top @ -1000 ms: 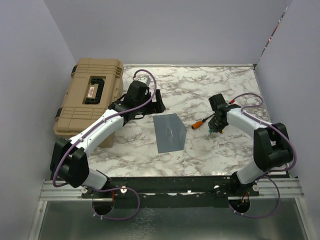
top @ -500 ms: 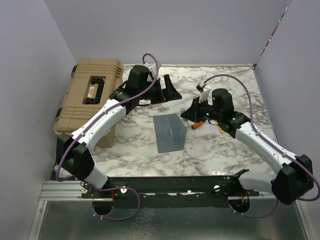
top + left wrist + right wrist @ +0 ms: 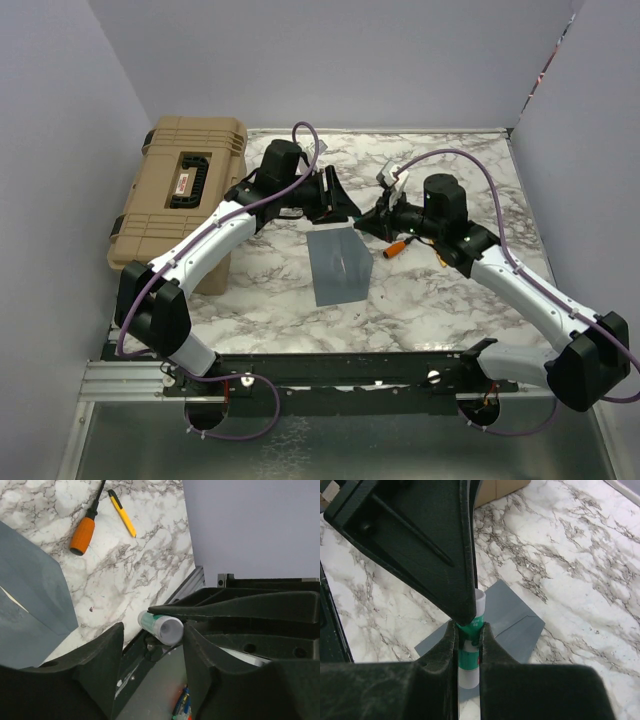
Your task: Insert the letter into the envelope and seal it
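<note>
Envelope [image 3: 338,265] lies flat on the counter [image 3: 450,300], long axis running from the arm bases toward the far wall and leaning slightly. From above I cannot tell which way the flap points. Both hands meet above the envelope's far edge. The right wrist view shows the right hand [image 3: 468,630] pinching a green-and-white glue stick [image 3: 469,665], with a left finger [image 3: 435,555] touching the stick's top. The left wrist view shows the left hand [image 3: 152,635] spread, the stick's end in its gap. That view shows a thin cream line [image 3: 14,600] on the envelope; cannot tell if it is the letter. Right of the envelope lie a screwdriver [image 3: 82,534] and pen [image 3: 122,513]; to its left is a tan case [image 3: 185,195]. There is bare counter on its near side.
</note>
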Available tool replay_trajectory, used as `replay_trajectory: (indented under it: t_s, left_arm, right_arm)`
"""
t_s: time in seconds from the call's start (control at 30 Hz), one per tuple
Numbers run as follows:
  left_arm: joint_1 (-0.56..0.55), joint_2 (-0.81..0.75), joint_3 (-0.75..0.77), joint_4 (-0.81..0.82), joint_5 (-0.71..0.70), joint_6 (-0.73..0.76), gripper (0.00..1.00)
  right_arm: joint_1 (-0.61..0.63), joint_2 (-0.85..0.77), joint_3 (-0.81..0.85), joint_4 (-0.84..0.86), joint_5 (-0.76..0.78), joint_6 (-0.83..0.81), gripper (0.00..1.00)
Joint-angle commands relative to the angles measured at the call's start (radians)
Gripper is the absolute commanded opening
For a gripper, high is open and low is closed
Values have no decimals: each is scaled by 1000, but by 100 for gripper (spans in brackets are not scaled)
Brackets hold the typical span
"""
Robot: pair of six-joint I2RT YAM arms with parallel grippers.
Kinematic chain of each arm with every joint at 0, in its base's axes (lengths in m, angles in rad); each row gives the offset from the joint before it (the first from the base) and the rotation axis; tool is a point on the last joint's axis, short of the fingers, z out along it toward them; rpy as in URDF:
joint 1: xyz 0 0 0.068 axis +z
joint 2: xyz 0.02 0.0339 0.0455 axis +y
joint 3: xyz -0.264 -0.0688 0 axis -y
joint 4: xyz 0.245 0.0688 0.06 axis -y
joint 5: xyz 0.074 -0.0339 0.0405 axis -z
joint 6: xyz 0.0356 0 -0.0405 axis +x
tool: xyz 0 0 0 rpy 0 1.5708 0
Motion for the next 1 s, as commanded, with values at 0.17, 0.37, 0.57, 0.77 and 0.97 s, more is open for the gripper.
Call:
replay_trajectory:
  t_s: [0.17, 0.37, 0.57, 0.77, 0.97]
  left_arm:
    - [-3, 1, -36, 3, 72, -49, 48]
    - [-12, 20, -32, 2, 68, -52, 29]
    - [-10, 33, 5, 3, 63, -42, 0]
    - [-10, 40, 23, 2, 46, -2, 0]
    - [7, 49, 27, 2, 46, 22, 0]
  right_arm:
    - [13, 31, 48, 18, -76, -77, 0]
    - [21, 55, 74, -15, -105, -107, 0]
    - [21, 61, 91, -54, -113, -113, 2]
    - [20, 84, 97, -64, -117, -59, 32]
    - [20, 64, 42, -27, -135, -55, 50]
